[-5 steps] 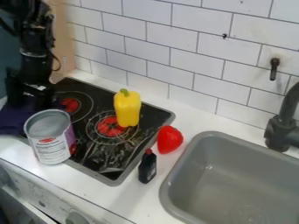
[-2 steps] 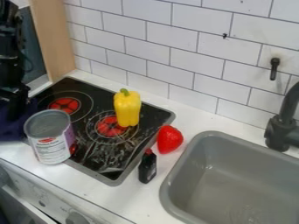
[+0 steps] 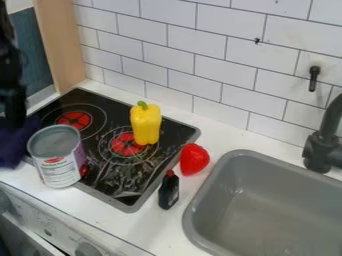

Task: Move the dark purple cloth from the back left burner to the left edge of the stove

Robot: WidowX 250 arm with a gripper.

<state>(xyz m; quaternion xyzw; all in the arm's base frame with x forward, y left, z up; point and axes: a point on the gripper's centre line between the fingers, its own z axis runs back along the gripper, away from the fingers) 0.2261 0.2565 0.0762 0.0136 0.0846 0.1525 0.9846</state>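
showing just under end effector [image 3: 15,119]: purple cloth [image 3: 15,145], near tin [image 3: 61,167]; cannot tell if clamped or apart.

Black robot arm [image 3: 12,82]; chunky, uneven segments; narrow upper part, broader blocky section below; dark throughout

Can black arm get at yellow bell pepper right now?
Likely yes: from the left edge, the black arm could cross the black stovetop; the silver metal can stands nearer the camera, and nothing covers the yellow bell pepper.
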